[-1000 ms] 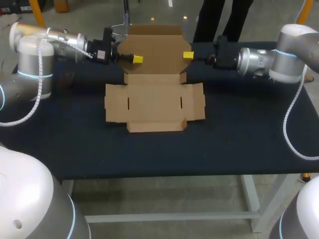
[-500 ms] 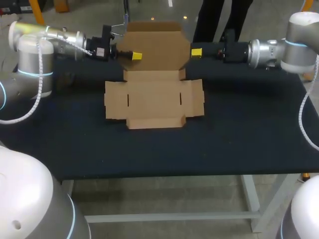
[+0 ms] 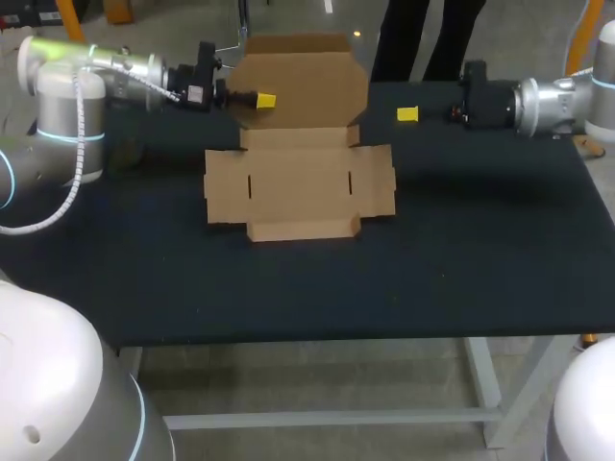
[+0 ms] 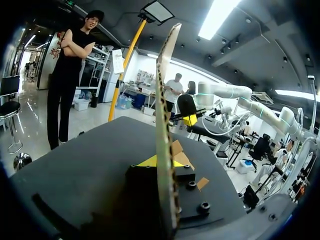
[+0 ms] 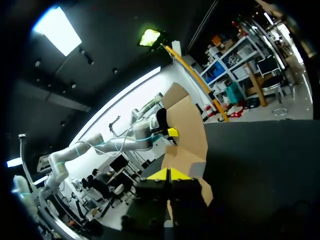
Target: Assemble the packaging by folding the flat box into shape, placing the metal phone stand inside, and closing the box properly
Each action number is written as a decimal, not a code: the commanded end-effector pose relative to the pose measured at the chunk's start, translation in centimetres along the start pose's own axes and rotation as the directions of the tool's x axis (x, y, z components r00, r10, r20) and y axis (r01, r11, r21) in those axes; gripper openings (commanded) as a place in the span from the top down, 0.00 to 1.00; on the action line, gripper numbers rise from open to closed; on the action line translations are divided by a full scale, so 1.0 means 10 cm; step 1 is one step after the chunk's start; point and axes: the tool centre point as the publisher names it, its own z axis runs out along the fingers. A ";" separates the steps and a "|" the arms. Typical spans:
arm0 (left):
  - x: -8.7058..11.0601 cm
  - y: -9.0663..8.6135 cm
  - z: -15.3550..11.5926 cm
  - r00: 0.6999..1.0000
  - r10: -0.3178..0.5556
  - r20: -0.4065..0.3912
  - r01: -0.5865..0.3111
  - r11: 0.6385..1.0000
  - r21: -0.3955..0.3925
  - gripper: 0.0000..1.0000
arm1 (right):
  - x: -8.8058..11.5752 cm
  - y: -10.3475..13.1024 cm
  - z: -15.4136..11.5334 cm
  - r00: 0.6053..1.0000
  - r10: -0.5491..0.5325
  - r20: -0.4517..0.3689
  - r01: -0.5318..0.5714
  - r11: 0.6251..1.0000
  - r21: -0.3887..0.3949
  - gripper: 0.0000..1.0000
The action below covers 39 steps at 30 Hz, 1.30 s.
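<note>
Only the left wrist view shows the left claw (image 4: 164, 162) pinching the box (image 3: 298, 182) lid, seen edge-on between its fingers. The right claw (image 5: 169, 174) is closed, empty, apart.

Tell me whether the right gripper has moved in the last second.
Yes. The right gripper has drawn back toward the right side of the table, opening a gap to the raised flap of the box, where its tip was before.

I see a table (image 3: 307, 288) with a flat, dark navy top, which may be a cloth or a mat; I cannot tell from here. Its front edge runs straight across the head view. Beneath it shows a pale metal frame (image 3: 485, 384) with a crossbar and one leg.
</note>
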 end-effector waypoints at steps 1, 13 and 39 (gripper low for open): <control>-0.04 -0.04 0.01 1.000 0.010 -0.009 -0.010 1.000 -0.009 1.00 | 0.25 -0.10 -0.09 0.970 -0.030 0.239 0.023 0.999 0.031 1.00; -0.04 -0.13 0.02 0.999 0.045 -0.017 -0.044 0.999 0.011 1.00 | 0.38 -0.34 -0.23 0.935 -0.094 0.341 0.079 0.995 0.058 1.00; 0.38 -0.35 0.01 0.989 0.141 0.032 -0.142 0.990 0.022 1.00 | 0.69 -0.43 -0.18 0.928 -0.230 0.293 0.212 0.973 0.092 1.00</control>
